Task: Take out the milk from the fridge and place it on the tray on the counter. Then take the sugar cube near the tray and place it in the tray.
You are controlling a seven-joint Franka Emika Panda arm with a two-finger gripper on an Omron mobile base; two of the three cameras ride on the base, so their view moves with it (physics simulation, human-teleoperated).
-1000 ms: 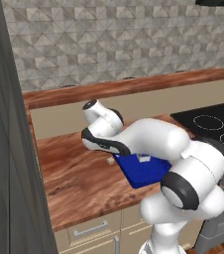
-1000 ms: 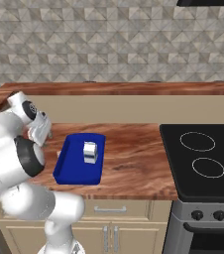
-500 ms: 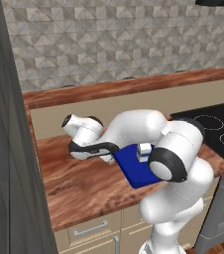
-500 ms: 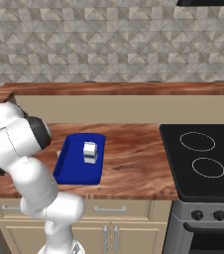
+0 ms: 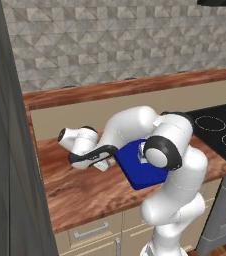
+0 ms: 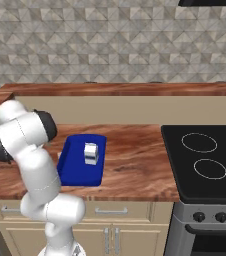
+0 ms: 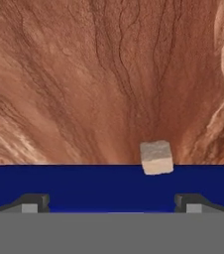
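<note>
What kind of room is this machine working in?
A kitchen, by the look of it: a wood-grain counter over cabinet drawers, a black stovetop beside it, and a tiled wall behind.

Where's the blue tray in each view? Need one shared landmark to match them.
Left base view: tray centre, on the counter, partly behind the arm.
Right base view: tray left of centre, milk standing in it.
Hand view: tray as a blue band along the bottom, sugar cube at its rim.
Shared landmark: the tray's wood-grain counter.

Grey patterned tile wall [image 6: 110, 45]; black stovetop [image 6: 205, 160].
</note>
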